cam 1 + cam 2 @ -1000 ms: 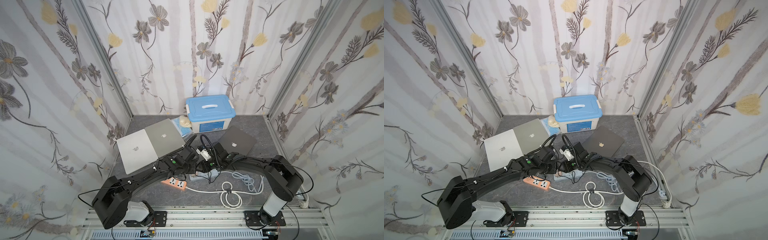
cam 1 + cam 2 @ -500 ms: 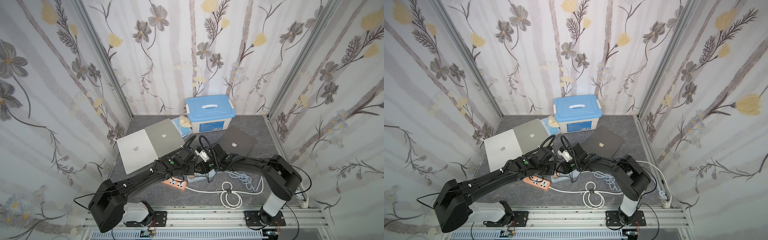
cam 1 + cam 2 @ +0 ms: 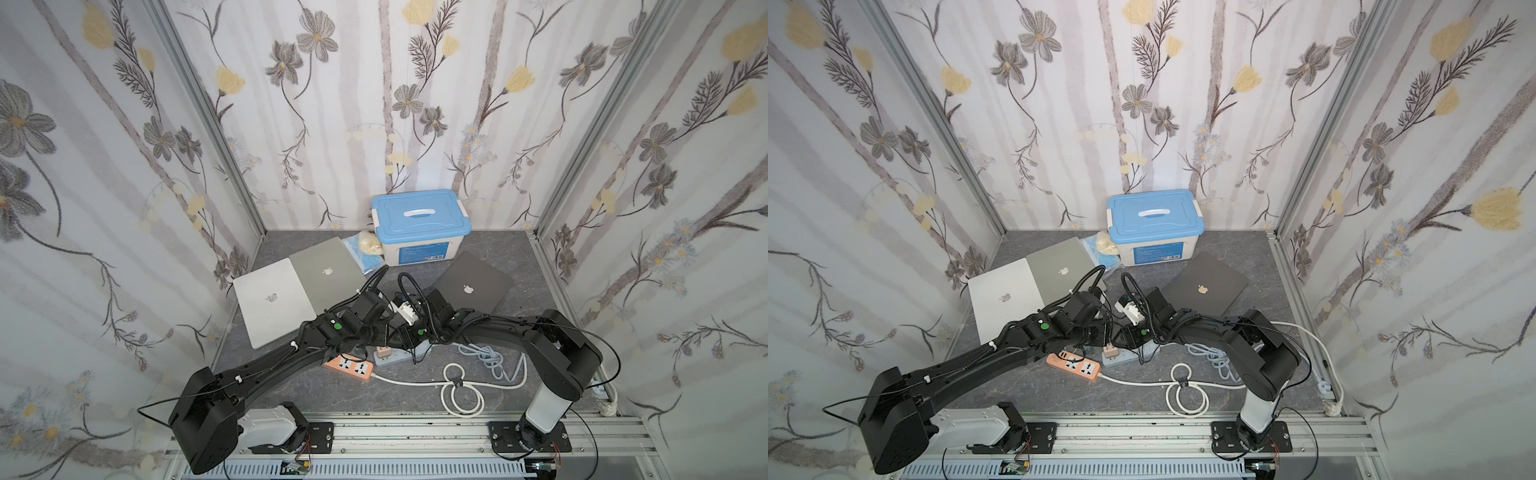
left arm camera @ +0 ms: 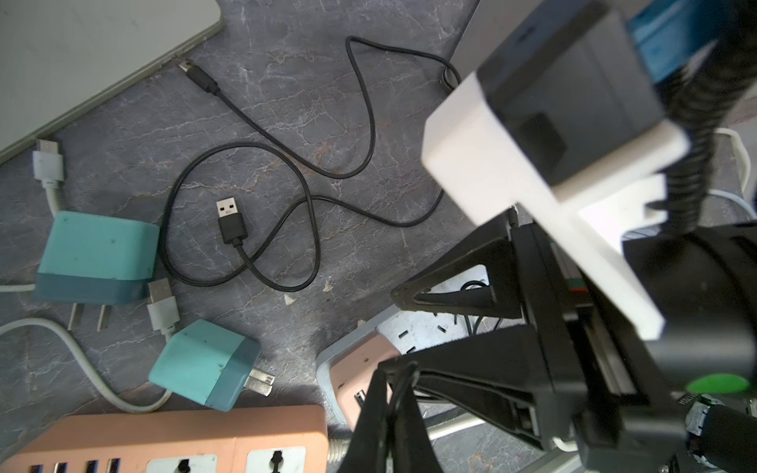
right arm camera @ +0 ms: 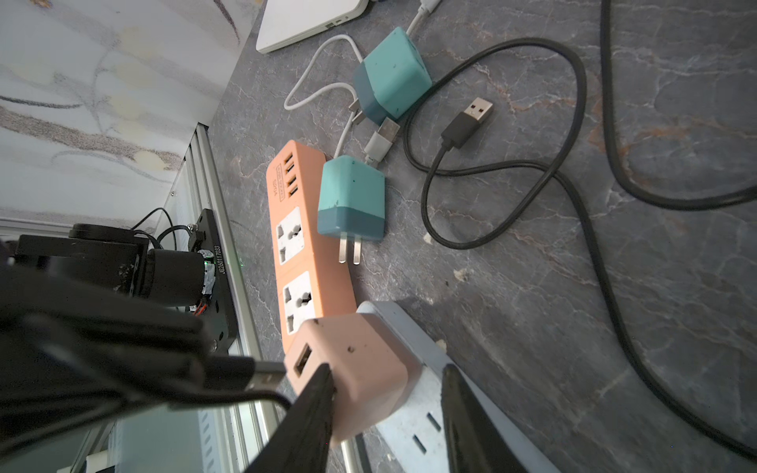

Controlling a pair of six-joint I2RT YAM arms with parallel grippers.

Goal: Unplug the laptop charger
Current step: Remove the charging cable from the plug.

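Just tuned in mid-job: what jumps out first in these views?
Both arms meet over the grey power strip at the table's middle: the right jaws straddle the pink charger plugged into it, while the left jaws pinch a black cable plug at its side port. Two teal chargers lie unplugged beside the orange power strip.

Both top views are looking steeply down from high above the front rail [image 3: 415,428], taking in the whole desk [image 3: 353,399]; they are sharing almost the same scene. Left wrist view is hovering close over the desk, facing down on the pink charger [image 4: 348,368]. Right wrist view is looking low along the desk, very near that charger. Both wrist views are sharing the orange power strip [image 5: 311,266].
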